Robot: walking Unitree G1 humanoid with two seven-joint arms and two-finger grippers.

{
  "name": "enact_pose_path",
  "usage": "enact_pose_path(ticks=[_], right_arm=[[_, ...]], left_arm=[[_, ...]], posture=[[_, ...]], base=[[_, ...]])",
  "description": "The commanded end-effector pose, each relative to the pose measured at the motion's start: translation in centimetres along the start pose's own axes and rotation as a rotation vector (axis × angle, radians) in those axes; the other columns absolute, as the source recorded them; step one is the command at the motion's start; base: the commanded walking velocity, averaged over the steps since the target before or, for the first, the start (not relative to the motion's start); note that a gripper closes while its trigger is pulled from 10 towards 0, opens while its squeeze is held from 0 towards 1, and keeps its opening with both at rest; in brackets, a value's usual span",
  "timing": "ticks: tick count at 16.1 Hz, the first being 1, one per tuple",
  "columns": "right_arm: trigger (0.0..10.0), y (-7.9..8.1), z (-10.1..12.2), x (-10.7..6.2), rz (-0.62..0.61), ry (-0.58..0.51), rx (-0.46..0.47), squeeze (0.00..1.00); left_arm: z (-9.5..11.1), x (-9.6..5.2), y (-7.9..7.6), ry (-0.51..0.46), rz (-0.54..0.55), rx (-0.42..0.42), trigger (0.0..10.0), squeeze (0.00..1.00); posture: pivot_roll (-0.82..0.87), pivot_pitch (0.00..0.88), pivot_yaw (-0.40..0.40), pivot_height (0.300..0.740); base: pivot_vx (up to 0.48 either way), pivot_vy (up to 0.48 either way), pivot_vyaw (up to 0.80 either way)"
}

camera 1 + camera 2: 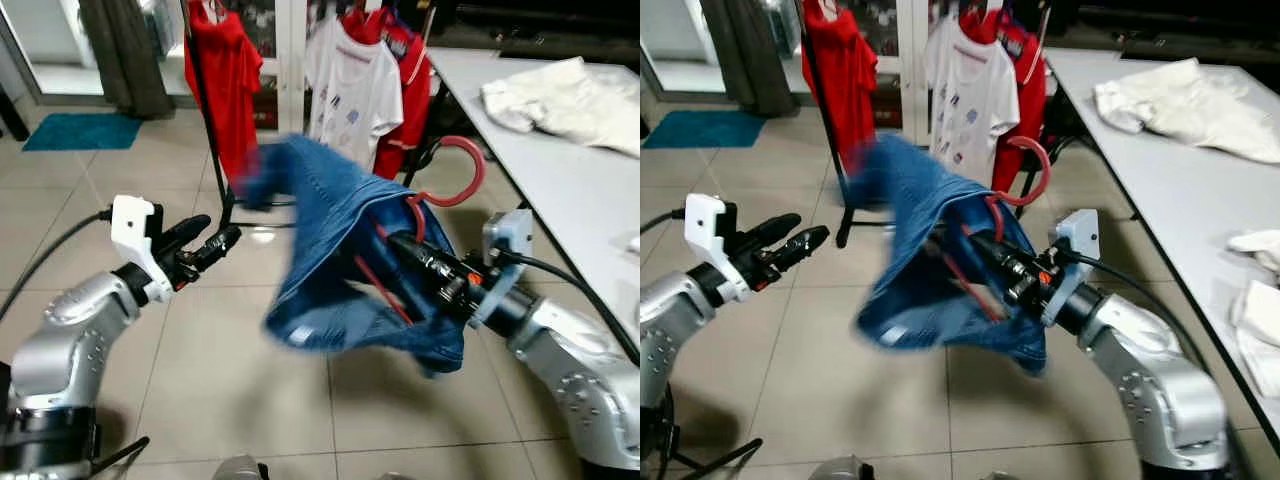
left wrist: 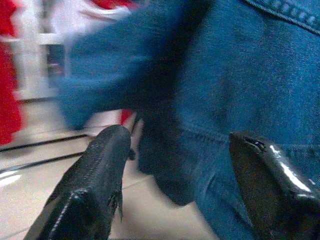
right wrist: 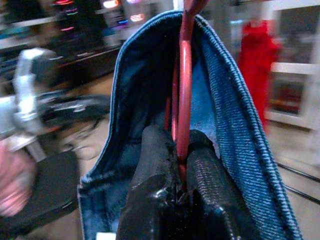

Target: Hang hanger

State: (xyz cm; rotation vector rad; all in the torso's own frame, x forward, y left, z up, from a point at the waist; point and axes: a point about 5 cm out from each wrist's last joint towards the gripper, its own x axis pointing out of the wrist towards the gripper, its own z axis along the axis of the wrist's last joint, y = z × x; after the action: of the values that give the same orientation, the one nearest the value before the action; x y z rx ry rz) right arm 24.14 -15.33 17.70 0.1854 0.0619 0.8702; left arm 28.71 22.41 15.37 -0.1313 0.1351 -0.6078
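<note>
A red hanger [image 1: 455, 170] carries a blue denim garment [image 1: 345, 265] in mid-air over the tiled floor. My right gripper [image 3: 179, 150] is shut on the hanger's red wire inside the denim, and the hook [image 1: 1028, 170] sticks up above the cloth. The garment swings and looks blurred. My left gripper [image 1: 215, 245] is held out to the left of the denim, open, with nothing between its fingers [image 2: 100, 165]. Behind stands a clothes rack [image 1: 205, 110] with red shirts [image 1: 225, 70] and a white T-shirt [image 1: 352, 85] hanging on it.
A long white table [image 1: 560, 170] runs along the right with white clothes [image 1: 560, 100] lying on it. A blue mat [image 1: 80, 130] lies at the far left. The rack's black foot [image 1: 240, 215] rests on the tiles between me and the rack.
</note>
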Motion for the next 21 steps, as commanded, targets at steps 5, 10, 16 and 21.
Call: enact_pose_path(ticks=[5, 10, 16, 21], right_arm=[[10.0, 0.8, 1.4, -0.9, 0.182, 0.033, -0.024, 0.0], [10.0, 1.4, 1.6, -1.3, 0.263, 0.058, -0.013, 0.0], [10.0, 2.0, 2.4, -1.8, 0.358, 0.074, -0.011, 0.0], [10.0, 2.2, 2.6, -2.0, 0.394, 0.083, 0.001, 0.0]], left_arm=[[5.9, -0.4, 0.4, -0.127, -0.257, 0.093, 10.0, 1.0], [7.1, -1.7, 2.3, -0.056, -0.258, 0.203, 10.0, 0.15], [6.5, -1.8, 5.2, 0.105, -0.276, 0.271, 10.0, 0.0], [5.0, -0.2, 4.6, 0.223, -0.413, 0.304, 4.5, 0.0]], posture=[[0.03, 0.032, -0.032, 0.74], [0.03, 0.024, -0.043, 0.74], [0.03, 0.036, -0.047, 0.74], [0.03, 0.044, -0.038, 0.74]], base=[[0.0, 0.0, 0.0], [0.0, 0.0, 0.0], [0.0, 0.0, 0.0], [0.0, 0.0, 0.0]])
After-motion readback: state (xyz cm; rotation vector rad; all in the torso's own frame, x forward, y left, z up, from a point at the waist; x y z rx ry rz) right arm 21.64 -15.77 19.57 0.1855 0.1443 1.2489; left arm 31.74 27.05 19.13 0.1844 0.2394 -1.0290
